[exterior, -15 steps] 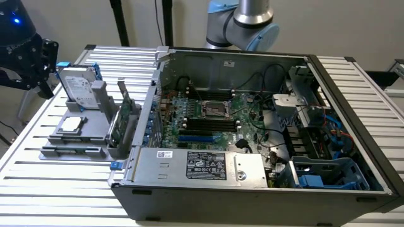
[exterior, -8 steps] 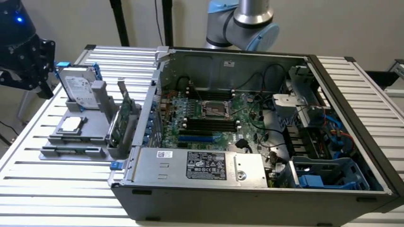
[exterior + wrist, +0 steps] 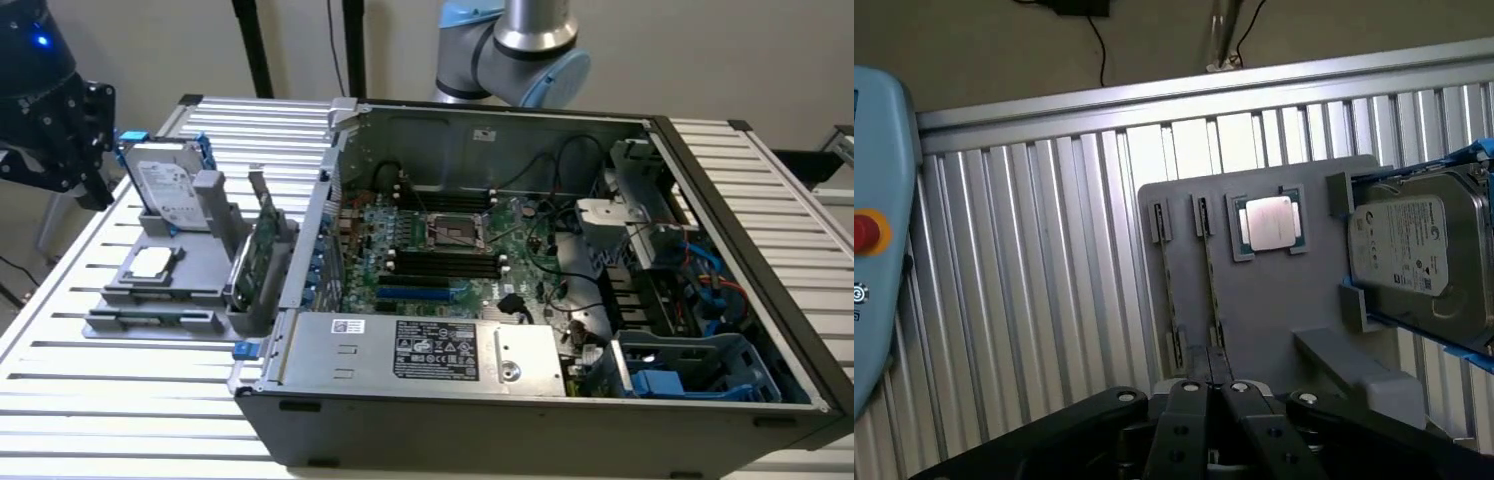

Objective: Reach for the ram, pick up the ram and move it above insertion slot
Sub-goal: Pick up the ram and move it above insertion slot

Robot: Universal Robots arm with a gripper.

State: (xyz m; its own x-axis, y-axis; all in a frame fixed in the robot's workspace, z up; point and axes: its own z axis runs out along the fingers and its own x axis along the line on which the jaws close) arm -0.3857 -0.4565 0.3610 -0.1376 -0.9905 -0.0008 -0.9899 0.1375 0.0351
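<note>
The ram (image 3: 151, 318) is a thin green stick standing on edge in a slot at the near end of a grey holder (image 3: 120, 330), at the exterior view's left. In the wrist view it is a narrow strip (image 3: 1167, 280) near the holder's (image 3: 1254, 320) edge. My gripper (image 3: 88, 185) hangs high above the table's left side, well apart from the ram. In the wrist view its black fingers (image 3: 1189, 400) meet in the middle with nothing between them, so the gripper (image 3: 1214, 392) is shut. Long black memory slots (image 3: 447, 262) lie beside the processor socket (image 3: 461, 232) in the open computer case.
The holder also carries a processor chip (image 3: 1269, 224), a silver hard drive (image 3: 1419, 255) in blue brackets and an upright green expansion card (image 3: 263, 250). The case wall (image 3: 314, 250) rises right beside the holder. A blue pendant with a red button (image 3: 874, 240) lies on the ribbed table.
</note>
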